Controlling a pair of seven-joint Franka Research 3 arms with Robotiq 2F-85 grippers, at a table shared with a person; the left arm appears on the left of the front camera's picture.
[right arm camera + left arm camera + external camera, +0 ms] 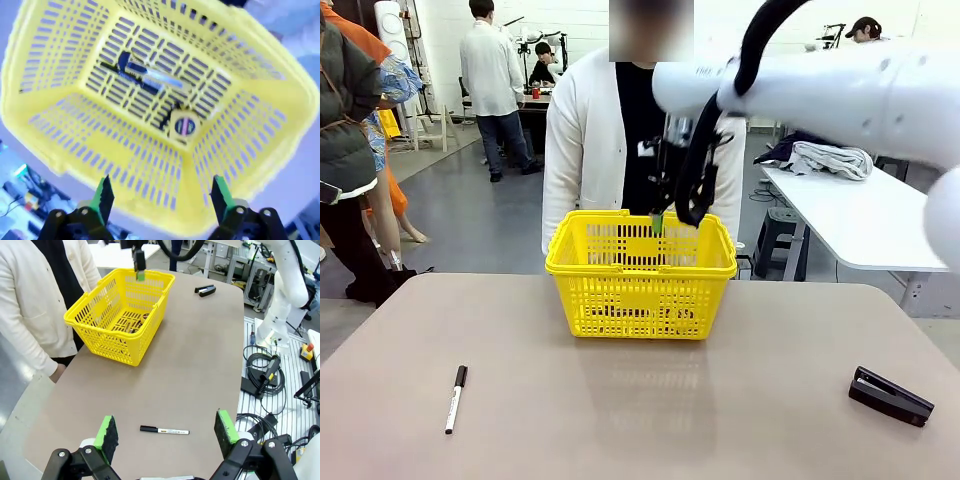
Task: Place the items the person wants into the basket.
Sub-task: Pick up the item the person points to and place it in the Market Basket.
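The yellow basket [640, 268] stands mid-table in front of the person [582, 140] in a white cardigan. My right gripper [659, 216] hangs above the basket's near side, open and empty. In the right wrist view, its fingers [104, 196] stand wide apart over the basket [65, 100]. On the basket's floor lie a utility knife [146, 74] and a small tape measure [182, 126]. A thin dark pen [112, 69] seems to lie beside the knife, blurred. My left gripper [165, 436] is open above the near table edge.
A white marker [455, 398] with a black cap lies near the table's front left, below my left gripper in the left wrist view [164, 430]. A black stapler [890, 396] sits at the front right. Bare table lies between them.
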